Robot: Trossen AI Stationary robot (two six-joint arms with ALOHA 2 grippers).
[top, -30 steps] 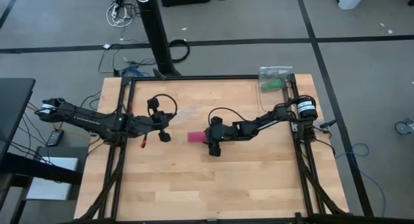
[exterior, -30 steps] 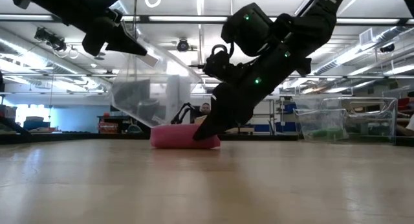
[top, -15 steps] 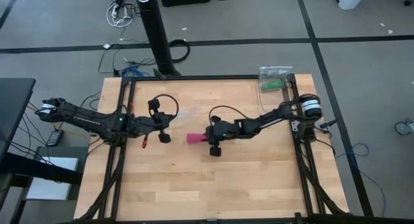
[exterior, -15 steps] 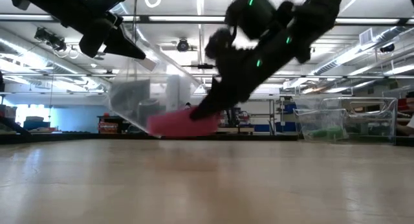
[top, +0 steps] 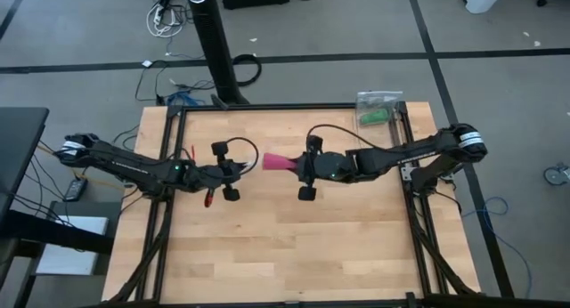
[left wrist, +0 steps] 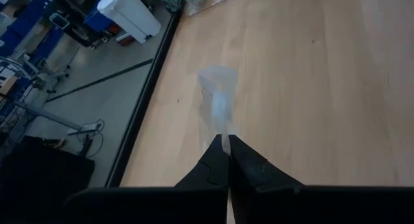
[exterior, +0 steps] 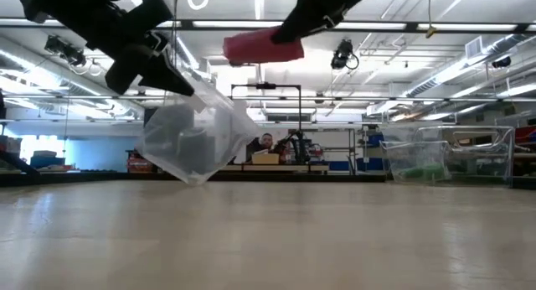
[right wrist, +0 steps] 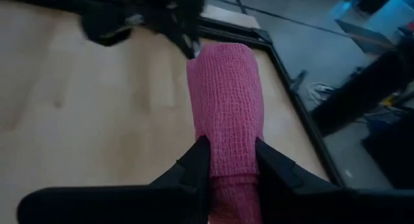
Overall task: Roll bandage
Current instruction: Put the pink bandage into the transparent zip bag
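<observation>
The bandage point(right wrist: 223, 88), a magenta-pink roll, is high above the table point(top: 267, 246) in my right gripper point(right wrist: 230, 146), which is shut on it. In the low view the bandage point(exterior: 261, 45) is near the top of the picture. To its left, my left gripper point(top: 242, 166) is shut on a clear plastic bag point(exterior: 194, 139). The bag hangs below that gripper, and its lowest corner point(exterior: 197, 179) is about at the table top. The roll's free end points toward the left gripper. My right gripper pinches the roll's rounded sides point(right wrist: 226, 160) between its two fingers, near one end. The fingers lie along the roll, which sticks out past their tips toward the table's left. The roll is lifted clear and about level. My left gripper pinches the bag's top edge point(left wrist: 225, 138) between its shut fingertips, slanting down from the table's left. The bag hangs slack below them.
A second clear bag with a green roll point(top: 374, 115) lies at the table's far right corner. A black frame point(top: 267, 108) runs along the table's edges. Bare wood lies toward the near edge.
My right gripper has shut on the bandage and risen with it. The roll, which lay on the table, is now lifted clear and high, a little nearer the far edge. My left gripper has sunk slightly with the hanging bag.
</observation>
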